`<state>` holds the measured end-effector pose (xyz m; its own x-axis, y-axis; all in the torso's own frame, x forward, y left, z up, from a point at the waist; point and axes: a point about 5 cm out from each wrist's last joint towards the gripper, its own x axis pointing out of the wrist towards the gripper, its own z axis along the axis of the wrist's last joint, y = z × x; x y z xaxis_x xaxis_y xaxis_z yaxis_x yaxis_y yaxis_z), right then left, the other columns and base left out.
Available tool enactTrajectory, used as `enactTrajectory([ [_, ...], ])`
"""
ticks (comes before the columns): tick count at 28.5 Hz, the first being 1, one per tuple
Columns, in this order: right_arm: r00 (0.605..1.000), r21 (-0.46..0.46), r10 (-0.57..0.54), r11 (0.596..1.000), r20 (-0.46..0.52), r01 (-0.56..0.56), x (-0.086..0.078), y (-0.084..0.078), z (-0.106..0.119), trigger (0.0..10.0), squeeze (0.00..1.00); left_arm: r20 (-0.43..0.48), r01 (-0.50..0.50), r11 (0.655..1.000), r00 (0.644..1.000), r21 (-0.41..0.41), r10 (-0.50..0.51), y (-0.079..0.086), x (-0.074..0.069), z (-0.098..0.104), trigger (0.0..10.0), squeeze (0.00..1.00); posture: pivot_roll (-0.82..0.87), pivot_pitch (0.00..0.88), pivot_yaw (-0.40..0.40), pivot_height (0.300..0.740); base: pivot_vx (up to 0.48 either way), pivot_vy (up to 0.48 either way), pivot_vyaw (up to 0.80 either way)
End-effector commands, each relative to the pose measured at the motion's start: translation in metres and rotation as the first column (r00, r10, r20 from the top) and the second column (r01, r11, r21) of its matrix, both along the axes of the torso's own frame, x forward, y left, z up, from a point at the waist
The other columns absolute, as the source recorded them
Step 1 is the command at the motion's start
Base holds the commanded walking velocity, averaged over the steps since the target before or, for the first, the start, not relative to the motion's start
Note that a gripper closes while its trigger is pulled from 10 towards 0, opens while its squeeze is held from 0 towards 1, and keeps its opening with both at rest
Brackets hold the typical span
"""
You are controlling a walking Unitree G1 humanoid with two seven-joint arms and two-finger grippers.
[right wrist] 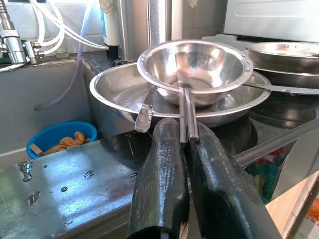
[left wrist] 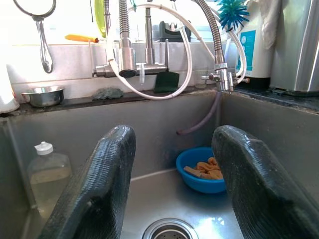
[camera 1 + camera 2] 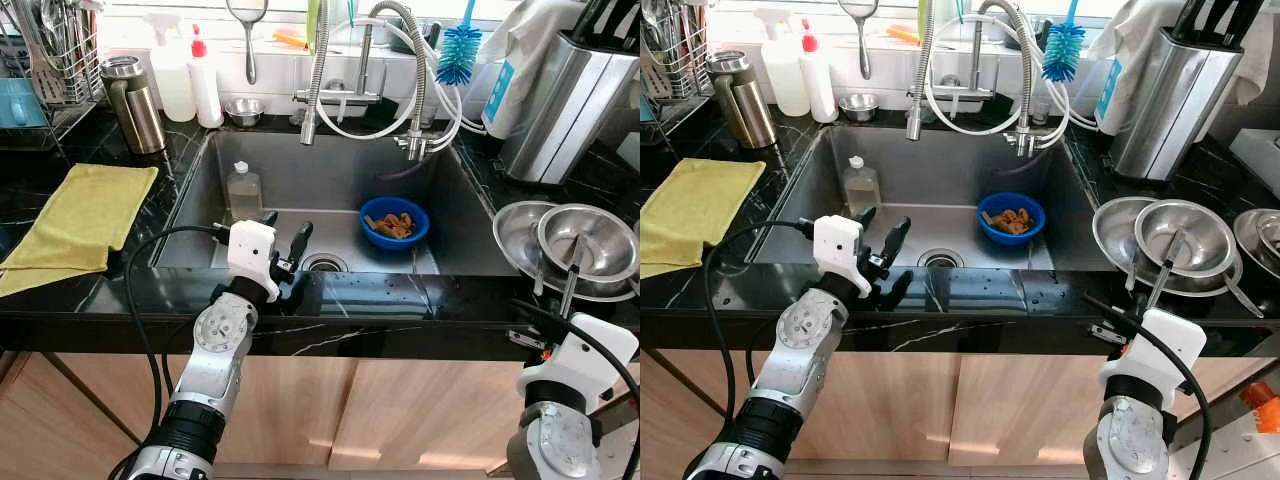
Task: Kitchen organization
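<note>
My right gripper (image 1: 183,127) is at the counter's right end, shut on the thin metal handle of a utensil (image 1: 182,99) whose far end lies in a small steel bowl (image 1: 209,62). That bowl sits in a wide steel plate (image 3: 512,232), and a second flat utensil (image 1: 144,117) rests on the plate's rim. My left gripper (image 3: 285,232) hangs open over the front edge of the sink (image 3: 330,165) with nothing between its fingers. Inside the sink are a blue bowl (image 3: 394,222) of orange-brown scraps and a clear soap bottle (image 3: 243,190).
A yellow cloth (image 3: 85,215) lies on the black counter at left, near a steel flask (image 3: 133,103), two spray bottles (image 3: 190,80) and a dish rack (image 3: 50,60). The coiled tap (image 3: 318,70) overhangs the sink. A knife block (image 3: 575,95) and more steel dishes (image 3: 1260,235) crowd the right.
</note>
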<state>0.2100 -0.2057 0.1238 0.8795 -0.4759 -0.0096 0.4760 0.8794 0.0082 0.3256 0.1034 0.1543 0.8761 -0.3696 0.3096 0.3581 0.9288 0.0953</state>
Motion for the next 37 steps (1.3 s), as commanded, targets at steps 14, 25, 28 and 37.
enactTrajectory([
  [14,1.0,0.021,-0.007,1.0,0.016,0.006,0.003,0.002,0.001,1.6,0.0,0.009,0.009,1.0,1.0,0.017,-0.01,-0.002,0.001,0.001,10.0,0.0,0.07,0.036,-0.059,0.74,0.0,0.0,0.0],
  [25,0.987,-0.004,-0.044,0.999,0.152,0.045,0.003,-0.002,0.023,10.0,0.0,0.009,0.013,1.0,1.0,0.015,-0.013,-0.002,0.001,0.001,10.0,0.0,0.07,0.033,-0.057,0.74,0.0,0.0,0.0],
  [28,0.987,-0.012,-0.052,0.998,0.152,0.054,0.003,-0.003,0.024,10.0,0.0,0.01,0.014,1.0,1.0,0.013,-0.014,-0.003,0.001,0.001,10.0,0.0,0.07,0.031,-0.058,0.74,0.0,0.0,0.0],
  [37,0.978,-0.034,-0.07,0.996,0.194,0.078,0.003,-0.006,0.03,10.0,0.0,0.013,0.025,1.0,1.0,0.008,-0.025,-0.006,0.001,0.001,10.0,0.0,0.07,0.017,-0.056,0.74,0.0,0.0,0.0],
])
